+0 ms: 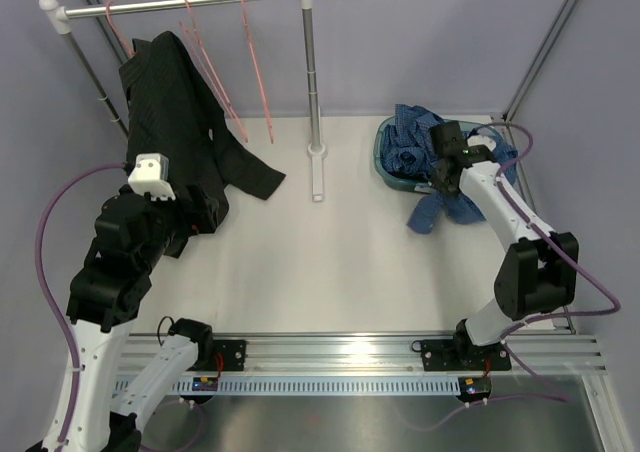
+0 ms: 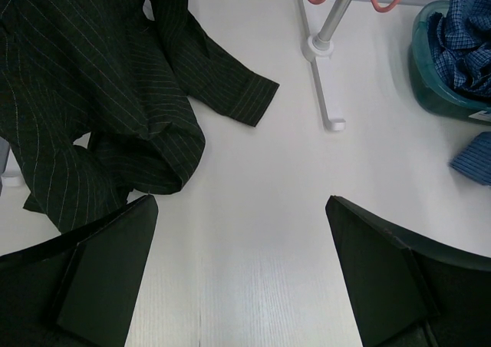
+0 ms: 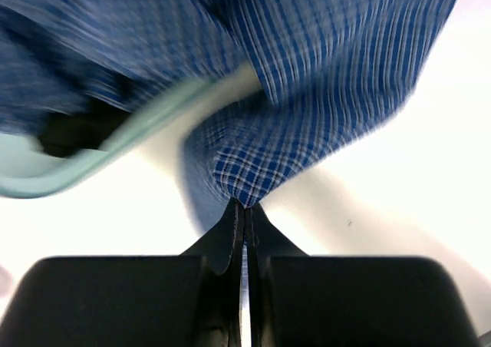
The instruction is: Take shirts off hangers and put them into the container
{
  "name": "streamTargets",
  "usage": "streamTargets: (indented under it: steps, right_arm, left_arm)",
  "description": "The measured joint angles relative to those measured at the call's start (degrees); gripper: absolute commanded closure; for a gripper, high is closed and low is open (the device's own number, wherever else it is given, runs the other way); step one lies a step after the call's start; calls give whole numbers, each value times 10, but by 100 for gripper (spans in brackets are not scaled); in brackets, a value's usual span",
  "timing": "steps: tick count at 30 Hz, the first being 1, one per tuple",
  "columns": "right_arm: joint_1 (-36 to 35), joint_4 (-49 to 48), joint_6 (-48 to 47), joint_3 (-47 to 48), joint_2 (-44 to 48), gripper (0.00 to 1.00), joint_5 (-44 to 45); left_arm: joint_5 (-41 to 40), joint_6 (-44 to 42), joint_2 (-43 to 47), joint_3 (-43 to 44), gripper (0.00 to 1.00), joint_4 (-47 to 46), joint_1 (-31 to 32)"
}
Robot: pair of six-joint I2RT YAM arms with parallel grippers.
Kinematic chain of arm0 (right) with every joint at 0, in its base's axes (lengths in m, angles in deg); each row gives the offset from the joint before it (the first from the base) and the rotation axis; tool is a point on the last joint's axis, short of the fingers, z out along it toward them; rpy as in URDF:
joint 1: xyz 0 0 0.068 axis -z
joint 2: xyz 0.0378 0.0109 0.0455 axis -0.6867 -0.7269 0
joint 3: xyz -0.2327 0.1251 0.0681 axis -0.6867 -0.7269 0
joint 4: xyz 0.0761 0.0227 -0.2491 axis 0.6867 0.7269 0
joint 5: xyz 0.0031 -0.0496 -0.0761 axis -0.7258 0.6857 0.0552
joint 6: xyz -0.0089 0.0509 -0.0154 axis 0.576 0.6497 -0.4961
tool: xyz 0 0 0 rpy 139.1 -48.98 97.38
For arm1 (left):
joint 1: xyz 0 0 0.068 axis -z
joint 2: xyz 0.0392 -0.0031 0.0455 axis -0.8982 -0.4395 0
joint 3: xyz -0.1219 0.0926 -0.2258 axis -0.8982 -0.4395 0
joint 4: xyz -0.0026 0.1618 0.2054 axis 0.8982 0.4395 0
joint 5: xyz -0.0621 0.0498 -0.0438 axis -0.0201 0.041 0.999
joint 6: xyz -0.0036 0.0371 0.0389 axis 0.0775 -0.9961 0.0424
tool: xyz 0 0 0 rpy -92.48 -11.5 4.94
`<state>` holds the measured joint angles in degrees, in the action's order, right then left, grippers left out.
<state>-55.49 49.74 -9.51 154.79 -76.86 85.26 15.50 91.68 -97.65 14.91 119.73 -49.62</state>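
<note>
From above, my right gripper (image 1: 441,179) sits at the near rim of the container (image 1: 383,160) on the far right of the table (image 1: 340,262). The blue shirt (image 1: 412,132) is heaped in it, part spilling over the near rim onto the table. A dark shirt (image 1: 170,112) hangs at the left end of the rail (image 1: 180,4), its tail on the table by my left gripper (image 1: 203,209); two hangers (image 1: 255,67) hang bare.

On my left wrist, the fingers (image 2: 107,270) stand wide apart over bare table, holding nothing, with the dark shirt far left.

On my right wrist, the jaws are pinched tight on a fold of the blue shirt, just outside the container's rim.
</note>
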Motion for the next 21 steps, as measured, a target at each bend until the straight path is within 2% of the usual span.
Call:
streamTargets:
  steps: [5,10,16,21]
  right_arm:
    - [0,15,-70,130,32,100,54]
    - [0,14,-136,321,-14,100,75]
    - [9,-16,-184,524,-116,100,42]
    - [10,-59,-195,605,-190,100,-19]
  left_arm:
    - [-2,0,-4,0,1,0,0]
    - [-6,0,-6,0,1,0,0]
    - [-8,0,-6,0,1,0,0]
    - [-13,0,-6,0,1,0,0]
